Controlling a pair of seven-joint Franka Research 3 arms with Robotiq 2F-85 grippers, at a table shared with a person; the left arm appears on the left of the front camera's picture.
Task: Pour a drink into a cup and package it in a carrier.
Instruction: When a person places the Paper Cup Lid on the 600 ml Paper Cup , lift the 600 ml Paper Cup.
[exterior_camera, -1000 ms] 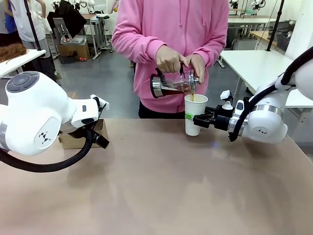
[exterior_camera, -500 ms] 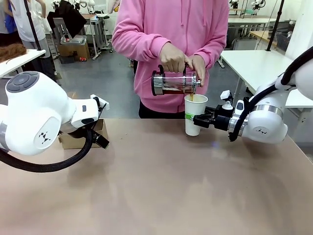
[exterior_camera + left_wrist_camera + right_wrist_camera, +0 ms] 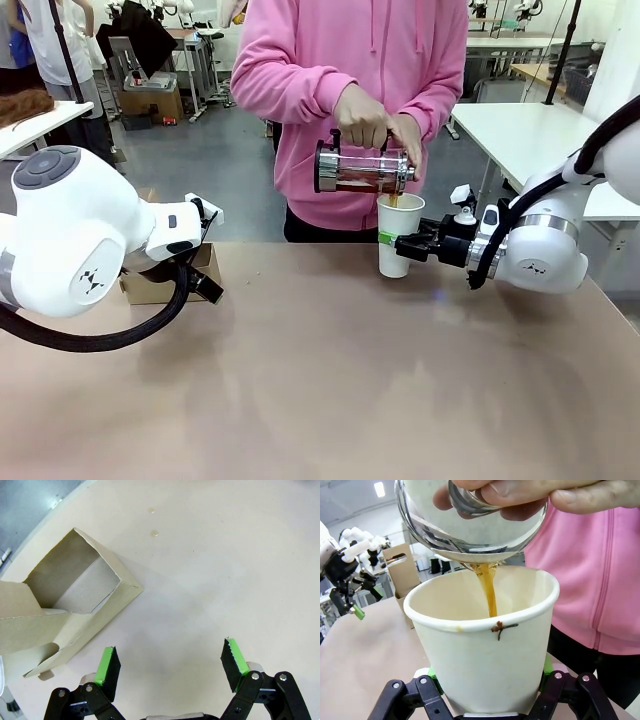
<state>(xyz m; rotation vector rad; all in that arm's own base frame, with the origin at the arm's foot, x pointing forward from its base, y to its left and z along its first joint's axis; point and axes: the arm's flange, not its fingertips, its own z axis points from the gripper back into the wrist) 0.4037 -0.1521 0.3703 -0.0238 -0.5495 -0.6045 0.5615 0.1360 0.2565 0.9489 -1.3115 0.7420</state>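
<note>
Front view, cup (image 3: pixel 399 236): white, upright near the table's (image 3: pixel 320 380) far edge, right of the middle, mouth open upward.
Front view, press pot (image 3: pixel 362 168): held in the person's hands (image 3: pixel 366 118) with its long axis nearly level, along the far edge. The spout end is over the cup's mouth and dark drink lies along the lower side.
Front view, right gripper (image 3: pixel 402 243): reaches in from the right edge, fingers clamped on the cup's lower half.
Front view, carrier (image 3: pixel 160 285): brown cardboard near the far left corner, partly hidden behind the left arm (image 3: pixel 80 235).
Left wrist view, left gripper (image 3: pixel 170 653): fingers spread wide over bare table, nothing between them.
Left wrist view, carrier (image 3: pixel 75 587): just beyond one finger – its open rectangular compartment is empty.
Left wrist view, droplets (image 3: pixel 154 532): two small ones on the table past the carrier.
Right wrist view, cup (image 3: pixel 485 650): green pads press on both sides, and a brown stain marks the rim.
Right wrist view, drink (image 3: pixel 490 590): a thin amber stream falls from the press pot (image 3: pixel 470 525) into the cup – the fill level is hidden.
</note>
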